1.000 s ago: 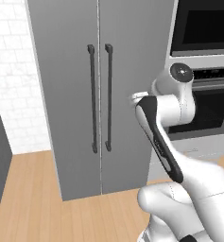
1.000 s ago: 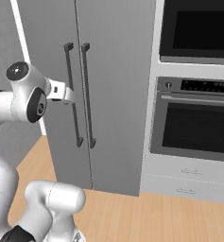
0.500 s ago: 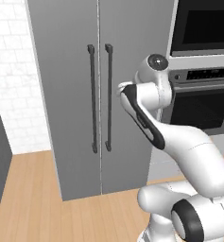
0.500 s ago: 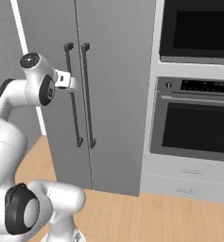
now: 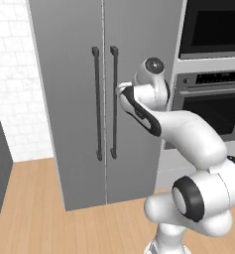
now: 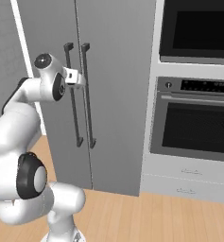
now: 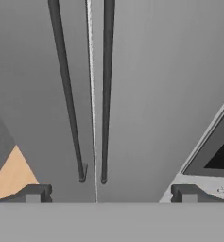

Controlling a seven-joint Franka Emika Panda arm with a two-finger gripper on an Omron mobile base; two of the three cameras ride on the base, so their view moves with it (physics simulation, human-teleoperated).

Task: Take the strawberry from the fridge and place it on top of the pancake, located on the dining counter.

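While both doors of the fridge (image 5: 104,99) are closed, your gripper (image 7: 108,194) faces its handles (image 7: 106,90) with jaws spread wide, apparently to grasp one.

I see light-wood plank floor (image 5: 34,208) running under everything. The tall grey fridge (image 5: 79,124) stands directly on it, doors shut. Beside it, the oven cabinet's pale base (image 6: 184,182) meets the floor.

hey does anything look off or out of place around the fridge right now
Nothing stands out. The fridge has both doors shut and flush, its two dark handles straight and parallel. The oven beside it is closed. The gripper is open, near the handles, holding nothing.
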